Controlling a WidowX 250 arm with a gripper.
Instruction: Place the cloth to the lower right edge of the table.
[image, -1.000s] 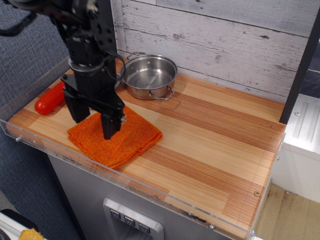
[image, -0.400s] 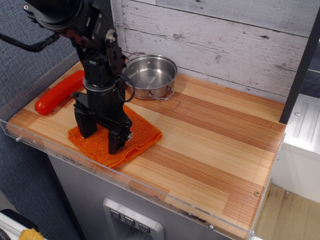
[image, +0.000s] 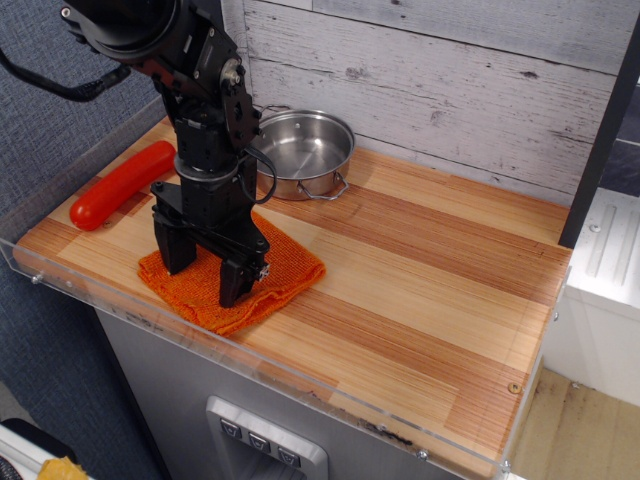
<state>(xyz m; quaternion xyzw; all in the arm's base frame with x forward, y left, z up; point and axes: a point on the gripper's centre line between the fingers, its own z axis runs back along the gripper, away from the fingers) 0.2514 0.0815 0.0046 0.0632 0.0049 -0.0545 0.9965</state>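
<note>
The orange knitted cloth (image: 280, 268) lies flat on the wooden table (image: 430, 290) near its front left edge. My gripper (image: 204, 278) points straight down over the cloth's left half. Its two black fingers (image: 235, 282) are spread apart with their tips down on or just above the cloth. The fingers and wrist hide part of the cloth's middle. Nothing is held between the fingers.
A steel pot (image: 298, 152) stands just behind the cloth near the white plank wall. A red sausage-shaped toy (image: 120, 184) lies at the left edge. A clear acrylic rim (image: 300, 375) runs along the table's front and left sides.
My gripper has come down onto the cloth and shifted slightly toward the front. The red toy is now less hidden by the arm. The cloth has barely moved.
</note>
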